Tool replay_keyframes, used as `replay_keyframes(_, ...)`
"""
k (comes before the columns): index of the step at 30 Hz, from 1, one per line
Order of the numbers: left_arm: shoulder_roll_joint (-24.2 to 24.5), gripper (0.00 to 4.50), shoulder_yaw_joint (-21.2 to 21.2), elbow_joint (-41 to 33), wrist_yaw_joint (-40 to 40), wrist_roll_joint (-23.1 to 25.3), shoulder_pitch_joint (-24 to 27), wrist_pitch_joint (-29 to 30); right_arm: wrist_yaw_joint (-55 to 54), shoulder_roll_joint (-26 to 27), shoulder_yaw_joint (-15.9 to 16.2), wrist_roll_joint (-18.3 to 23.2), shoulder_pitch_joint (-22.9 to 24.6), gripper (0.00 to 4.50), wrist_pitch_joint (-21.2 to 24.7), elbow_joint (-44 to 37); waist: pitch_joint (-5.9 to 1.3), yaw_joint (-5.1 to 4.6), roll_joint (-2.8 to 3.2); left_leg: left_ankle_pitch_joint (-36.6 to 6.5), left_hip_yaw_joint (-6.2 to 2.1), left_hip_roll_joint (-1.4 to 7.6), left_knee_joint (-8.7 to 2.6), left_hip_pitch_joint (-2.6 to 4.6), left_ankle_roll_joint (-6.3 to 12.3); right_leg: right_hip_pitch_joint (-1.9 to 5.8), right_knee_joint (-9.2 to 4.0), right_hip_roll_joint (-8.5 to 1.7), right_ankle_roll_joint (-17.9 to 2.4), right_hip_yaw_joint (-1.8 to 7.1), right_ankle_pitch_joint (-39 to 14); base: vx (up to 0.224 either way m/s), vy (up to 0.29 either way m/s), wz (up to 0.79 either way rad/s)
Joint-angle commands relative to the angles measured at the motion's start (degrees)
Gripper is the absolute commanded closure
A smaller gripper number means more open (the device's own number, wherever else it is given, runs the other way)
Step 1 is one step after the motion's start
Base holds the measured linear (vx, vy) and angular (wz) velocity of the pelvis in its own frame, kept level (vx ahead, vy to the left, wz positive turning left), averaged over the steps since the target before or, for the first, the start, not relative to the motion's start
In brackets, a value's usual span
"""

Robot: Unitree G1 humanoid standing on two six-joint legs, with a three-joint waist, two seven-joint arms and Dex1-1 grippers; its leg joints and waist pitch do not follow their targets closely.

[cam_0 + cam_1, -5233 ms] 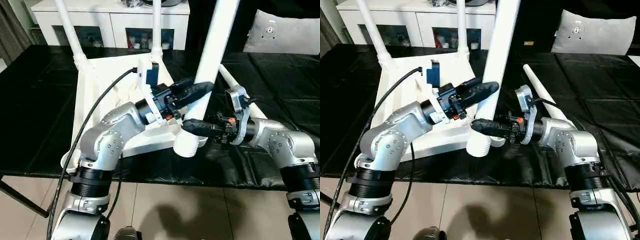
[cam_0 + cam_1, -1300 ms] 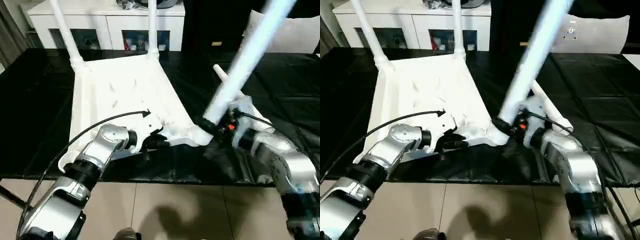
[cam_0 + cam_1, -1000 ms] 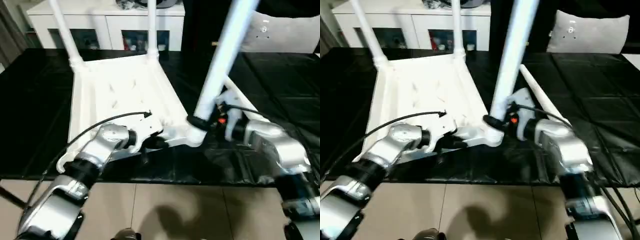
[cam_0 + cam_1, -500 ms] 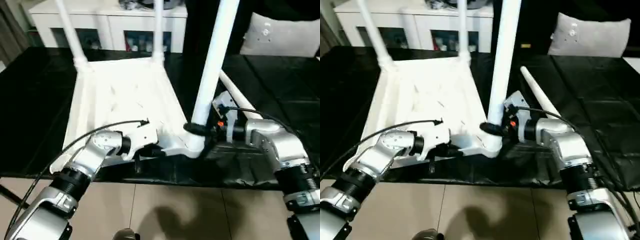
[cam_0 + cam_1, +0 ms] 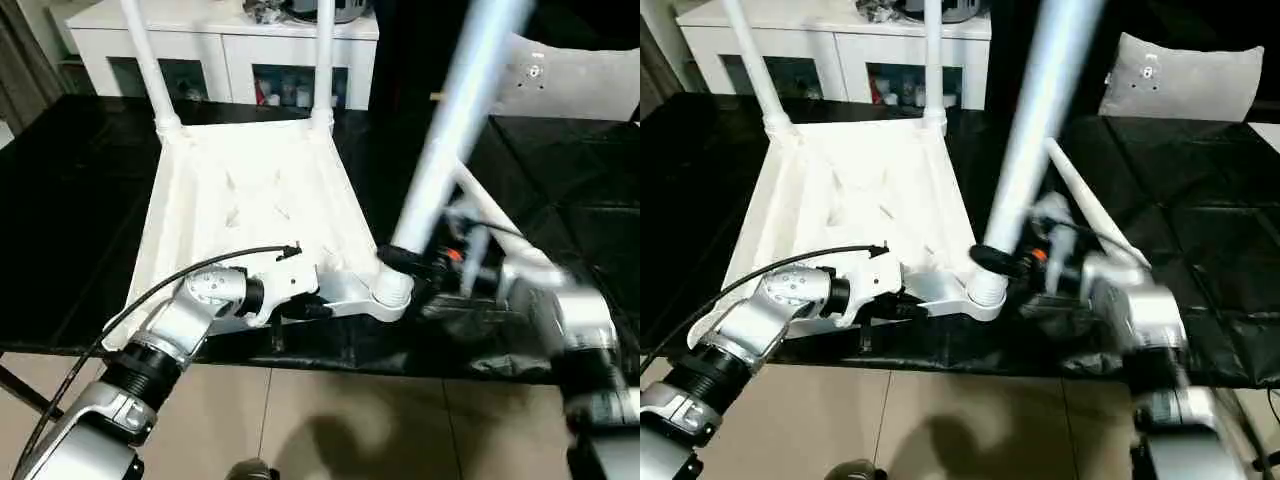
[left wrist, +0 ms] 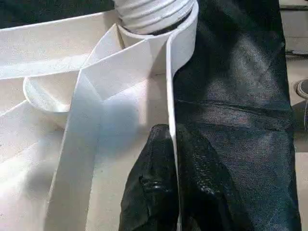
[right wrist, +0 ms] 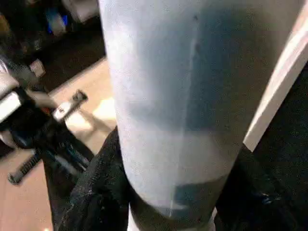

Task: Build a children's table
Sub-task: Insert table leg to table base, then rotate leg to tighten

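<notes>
Left tool is pinched shut on the top's near rim, one finger on each side of the thin wall, probably to keep the top from sliding while the leg goes in. Just beside it, the right tool is clamped round the base of the third leg, which sits in the near corner socket and leans toward that tool, so not seated straight yet, I'd guess. The top lies upside down on the black desk, ribs showing. Two legs already stand in the far sockets, and the fourth lies past the right tool.
</notes>
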Motion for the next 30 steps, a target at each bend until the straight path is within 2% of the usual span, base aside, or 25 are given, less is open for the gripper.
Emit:
replay_keyframes(1,-0.89,4.50,0.29,-1.50,0.77,-0.69,0.27,-0.70,-0.70,0.41,1.07,-1.05,3.72,2.64,-0.43,1.56,-3.26,-0.21,0.11,-15.86,-0.15,2.12,-4.41,1.60,-0.74,1.87,-5.25,-4.28,-11.48,2.11,-10.30,0.000,0.000,0.00)
replay_keyframes(2,-0.95,4.50,0.26,-1.42,0.85,-0.52,0.31,-0.71,-0.77,0.66,0.85,-1.13,4.80,2.64,-1.67,1.13,-3.17,-0.35,0.01,-16.77,-0.28,2.09,-4.72,1.62,-0.82,2.16,-5.37,-4.31,-11.41,2.01,-11.70,0.000,0.000,0.00)
replay_keyframes(3,-1.00,4.50,0.26,-1.39,0.97,-0.38,0.35,-0.65,-0.90,0.97,0.77,-1.38,5.99,2.64,-2.85,0.26,-3.13,-0.35,-0.01,-17.11,-0.26,2.12,-4.76,1.80,-0.90,2.08,-5.45,-4.30,-11.36,2.02,-12.21,0.000,0.000,0.00)
replay_keyframes(4,-1.03,4.50,0.26,-1.35,1.04,-0.31,0.35,-0.62,-1.04,1.15,0.76,-1.52,6.75,2.64,-3.48,-0.40,-3.22,-0.40,0.43,-17.29,-0.28,2.16,-4.88,1.85,-1.02,2.18,-5.65,-4.32,-11.23,2.04,-12.20,0.000,0.000,0.00)
replay_keyframes(5,-1.06,4.50,0.28,-1.29,1.09,-0.26,0.34,-0.62,-1.28,1.33,0.82,-1.68,7.63,2.64,-3.97,-1.35,-3.28,-0.49,0.26,-16.71,-0.36,2.16,-4.91,1.80,-0.94,2.33,-5.48,-4.32,-11.43,2.02,-11.12,0.000,0.000,0.00)
replay_keyframes(7,-1.11,4.50,0.18,-1.11,1.03,-0.13,0.31,-0.59,-2.64,1.28,2.04,-3.64,9.76,2.64,-5.98,-3.40,-3.35,-0.42,0.62,-15.92,-0.33,2.13,-4.90,1.72,-0.80,2.31,-5.49,-4.20,-11.27,2.01,-9.32,0.000,0.000,0.00)
replay_keyframes(10,-1.09,4.50,0.02,-1.02,0.84,0.13,0.32,-0.63,-3.72,0.83,3.54,-5.74,10.49,2.64,-7.20,-3.88,-3.27,-0.51,0.61,-16.73,-0.34,2.07,-4.99,1.73,-0.82,2.33,-5.59,-4.28,-11.14,1.98,-11.05,0.000,0.000,0.00)
replay_keyframes(11,-1.04,4.50,-0.06,-0.99,0.75,0.35,0.36,-0.77,-4.39,0.55,4.47,-7.19,10.59,2.64,-8.30,-3.73,-3.21,-0.48,1.04,-17.66,-0.41,2.13,-5.07,1.86,-1.06,2.18,-5.72,-4.34,-10.97,2.00,-12.42,0.000,0.000,0.00)
replay_keyframes(14,-0.98,4.50,-0.16,-0.96,0.63,0.58,0.38,-0.93,-4.84,0.30,5.27,-8.42,10.52,2.64,-9.16,-3.54,-3.10,-0.75,0.79,-19.32,-0.48,2.14,-5.29,1.87,-1.50,2.16,-5.93,-4.29,-10.45,2.04,-13.89,0.000,0.000,0.00)
replay_keyframes(15,-0.80,4.50,-0.48,-0.98,0.28,0.94,0.33,-1.20,-4.85,-0.10,6.30,-9.52,9.96,2.64,-9.35,-3.26,-3.12,-0.73,1.04,-19.52,-0.55,2.15,-5.32,1.91,-1.58,2.15,-5.90,-4.33,-10.44,2.05,-14.04,0.000,0.000,0.00)
replay_keyframes(16,-0.30,4.50,-1.30,-0.90,-0.94,1.70,-0.18,-1.91,-3.12,-1.42,8.90,-11.42,7.87,2.64,-8.78,-2.42,-3.02,-0.90,0.81,-19.80,-0.56,2.12,-5.39,1.84,-1.58,2.20,-6.02,-4.27,-10.36,2.03,-14.39,0.000,0.000,0.00)
replay_keyframes(17,-0.30,4.50,-1.30,-0.90,-0.94,1.70,-0.18,-1.91,-3.12,-1.42,8.90,-11.42,7.87,2.64,-8.78,-2.42,-2.97,-1.08,0.82,-20.03,-0.58,2.04,-5.41,1.77,-1.63,2.29,-6.01,-4.25,-10.23,2.01,-15.16,0.000,0.000,0.00)
replay_keyframes(18,0.10,4.50,-1.89,-0.41,-2.12,2.17,-0.99,-2.62,-0.85,-2.52,11.05,-12.75,6.07,2.64,-7.96,-1.31,-2.84,-1.14,0.80,-20.47,-0.54,2.00,-5.43,1.72,-1.56,2.25,-6.11,-4.24,-9.98,2.04,-16.05,0.000,0.000,0.00)
replay_keyframes(20,0.30,4.50,-2.11,-0.07,-2.59,2.36,-1.41,-3.01,0.18,-2.93,12.00,-13.26,5.49,2.64,-7.56,-0.90,-2.56,-1.23,0.94,-23.27,-0.53,2.00,-5.44,2.37,-1.97,1.74,-6.73,-4.47,-9.05,2.26,-21.82,0.000,0.000,0.00)
replay_keyframes(22,0.47,4.50,-2.29,0.58,-3.09,2.59,-2.07,-3.53,1.51,-3.38,13.19,-13.80,4.85,2.64,-7.03,-0.42,-2.51,-1.11,0.83,-24.03,-0.70,2.13,-5.69,2.51,-2.07,1.86,-6.88,-4.48,-8.86,2.30,-22.73,0.000,0.000,0.00)
replay_keyframes(24,0.62,4.50,-2.44,1.75,-3.68,2.90,-3.12,-4.22,3.38,-3.83,14.81,-14.55,4.25,2.64,-7.21,0.14,-2.57,-1.08,0.80,-24.08,-0.71,2.21,-5.85,2.65,-2.10,1.93,-6.83,-4.41,-9.14,2.32,-21.30,0.000,0.000,0.00)
replay_keyframes(27,0.44,4.50,-2.20,3.69,-4.19,3.11,-4.62,-4.86,4.47,-3.78,16.32,-15.10,3.27,2.64,-7.61,1.47,-2.82,-1.01,0.71,-20.95,-0.44,2.16,-5.88,2.49,-1.40,2.36,-6.49,-4.33,-10.67,2.24,-15.60,0.000,0.000,0.00)
replay_keyframes(30,0.25,4.50,-1.78,5.25,-4.40,3.07,-5.60,-5.13,4.58,-3.43,16.51,-15.16,3.09,2.64,-7.77,1.71,-2.66,-0.97,0.62,-20.84,-0.37,2.18,-5.91,2.51,-1.28,2.32,-6.59,-4.39,-10.82,2.21,-16.08,0.000,0.000,0.00)
